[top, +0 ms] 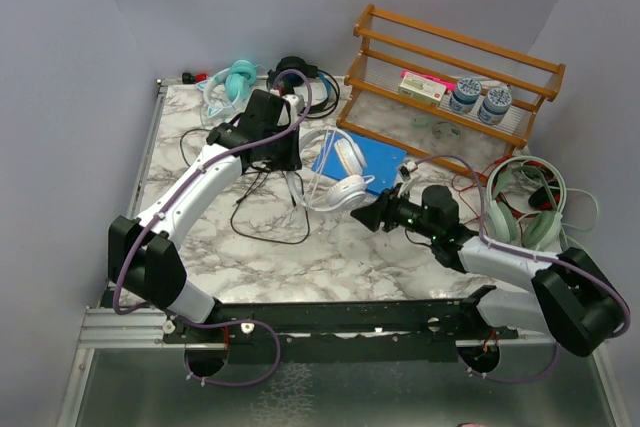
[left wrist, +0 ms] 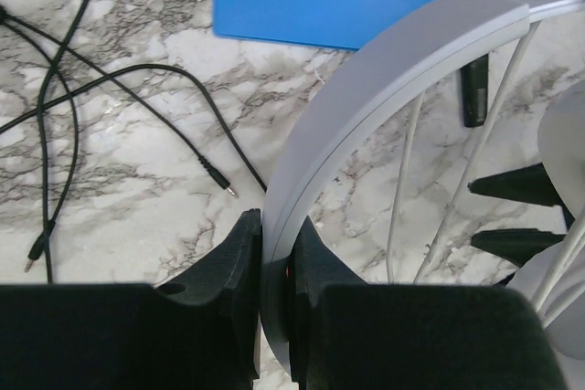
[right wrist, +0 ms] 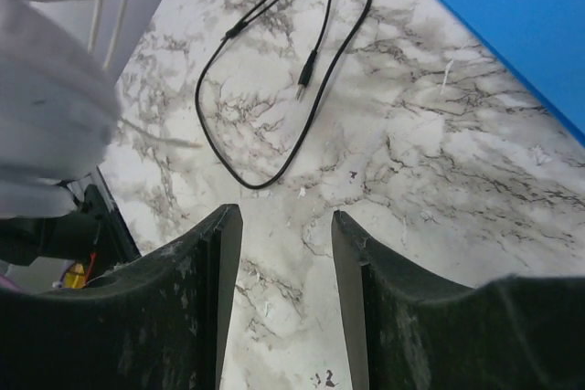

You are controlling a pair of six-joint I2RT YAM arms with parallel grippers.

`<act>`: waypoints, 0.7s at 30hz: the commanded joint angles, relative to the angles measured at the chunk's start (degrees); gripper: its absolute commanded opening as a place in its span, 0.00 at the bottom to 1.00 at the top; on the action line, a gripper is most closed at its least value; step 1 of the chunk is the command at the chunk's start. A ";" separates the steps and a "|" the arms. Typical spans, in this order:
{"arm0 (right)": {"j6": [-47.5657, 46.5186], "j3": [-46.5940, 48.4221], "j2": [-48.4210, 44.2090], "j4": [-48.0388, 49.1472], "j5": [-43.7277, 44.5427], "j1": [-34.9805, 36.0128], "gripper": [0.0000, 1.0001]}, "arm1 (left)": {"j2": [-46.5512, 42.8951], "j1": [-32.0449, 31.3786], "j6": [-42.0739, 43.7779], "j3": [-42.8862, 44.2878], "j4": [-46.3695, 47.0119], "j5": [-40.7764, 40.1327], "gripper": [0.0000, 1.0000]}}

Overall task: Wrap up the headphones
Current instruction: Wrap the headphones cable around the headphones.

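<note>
My left gripper is shut on the pale headband of the white headphones, which hang in the air above mid-table. Their thin white cable runs down beside the band. My right gripper stands open over bare marble with nothing between its fingers, just right of a white ear cup. In the top view the right gripper sits close beside that cup. A teal headset and a black one lie at the back left. A loose black cable trails over the marble.
A blue pad lies under the white headphones' right side. A wooden rack with jars and a box stands at the back right. A pale green headset with a red cable rests at the right edge.
</note>
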 commanded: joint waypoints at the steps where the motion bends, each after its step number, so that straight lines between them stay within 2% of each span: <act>1: -2.69 1.71 -5.40 -8.27 6.95 -0.21 0.54 | -2.96 -0.15 -2.95 0.31 0.28 -8.24 0.00; 5: 0.06 2.71 -7.63 -13.15 7.93 -0.21 0.56 | -3.38 -0.15 -5.20 0.17 0.54 -13.47 0.00; 10: 12.62 3.50 -6.86 -17.38 8.10 -0.22 0.57 | -3.22 -0.15 -7.26 0.40 1.51 -13.32 0.00; 19: 48.11 5.43 1.55 -17.68 4.49 -0.22 0.78 | -3.26 -0.15 -12.70 -0.40 5.03 -12.25 0.00; 21: 56.40 3.01 3.46 -11.35 3.82 -0.19 0.79 | -3.41 -0.15 -13.75 -0.67 5.91 -11.18 0.00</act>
